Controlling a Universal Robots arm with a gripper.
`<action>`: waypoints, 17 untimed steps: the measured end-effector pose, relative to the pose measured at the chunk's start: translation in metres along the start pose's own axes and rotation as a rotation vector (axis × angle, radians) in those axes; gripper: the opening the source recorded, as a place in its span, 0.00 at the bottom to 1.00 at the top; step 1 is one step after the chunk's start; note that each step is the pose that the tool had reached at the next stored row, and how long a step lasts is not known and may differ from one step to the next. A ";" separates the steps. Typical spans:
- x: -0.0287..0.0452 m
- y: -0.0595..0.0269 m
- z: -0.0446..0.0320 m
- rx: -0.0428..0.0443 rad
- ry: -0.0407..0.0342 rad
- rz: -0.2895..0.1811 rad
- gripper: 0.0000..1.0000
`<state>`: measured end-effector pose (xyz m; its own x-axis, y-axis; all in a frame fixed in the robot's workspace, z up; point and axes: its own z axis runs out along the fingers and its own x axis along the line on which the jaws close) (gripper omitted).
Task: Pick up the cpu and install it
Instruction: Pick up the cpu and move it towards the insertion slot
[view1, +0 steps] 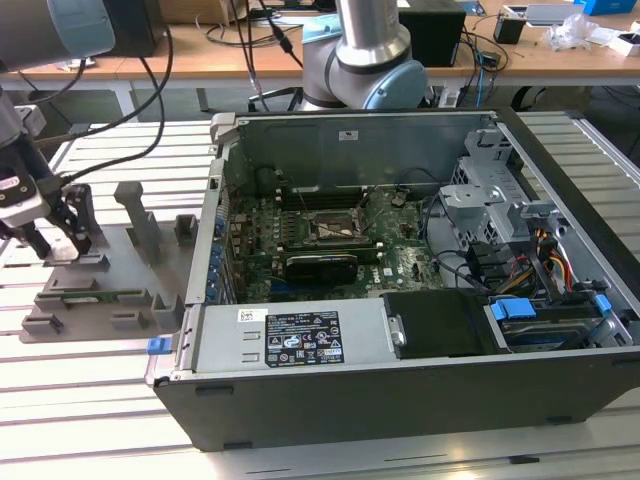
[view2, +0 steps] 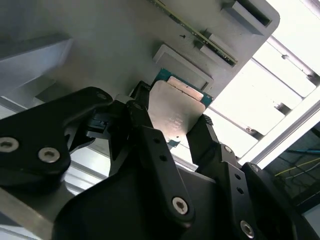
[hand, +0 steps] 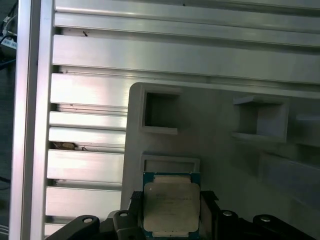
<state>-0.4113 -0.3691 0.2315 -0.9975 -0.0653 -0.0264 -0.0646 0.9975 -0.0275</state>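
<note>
The claw (view2: 170, 120) pinches the cpu (view2: 176, 100) only by two thin edges just off the grey holder (view2: 100, 45), so it could slip or tilt, and then sit crooked in the socket (view1: 333, 228).

Slatted aluminium table (view1: 90, 400), wooden desks (view1: 220, 68) behind, bright even light

An open computer case (view1: 330, 400) lies on its side on a slatted metal worktop (view1: 90, 420), showing its green motherboard (view1: 405, 250) and dark framed socket (view1: 337, 228), with coloured wires (view1: 552, 262) toward the exterior view's right. Just beside the case, on that view's left, sits a grey holder block (view1: 120, 290) with recesses. A wooden desk (view1: 250, 62) stands behind.
</note>
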 end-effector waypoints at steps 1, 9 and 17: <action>-0.0001 0.0000 -0.0026 0.0000 -0.0001 0.000 0.55; -0.0006 -0.0005 -0.0207 -0.0001 -0.0001 0.000 0.55; -0.0009 -0.0009 -0.0342 0.0000 -0.0001 0.000 0.55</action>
<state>-0.4113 -0.3691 0.2656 -0.9975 -0.0653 -0.0265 -0.0645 0.9975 -0.0275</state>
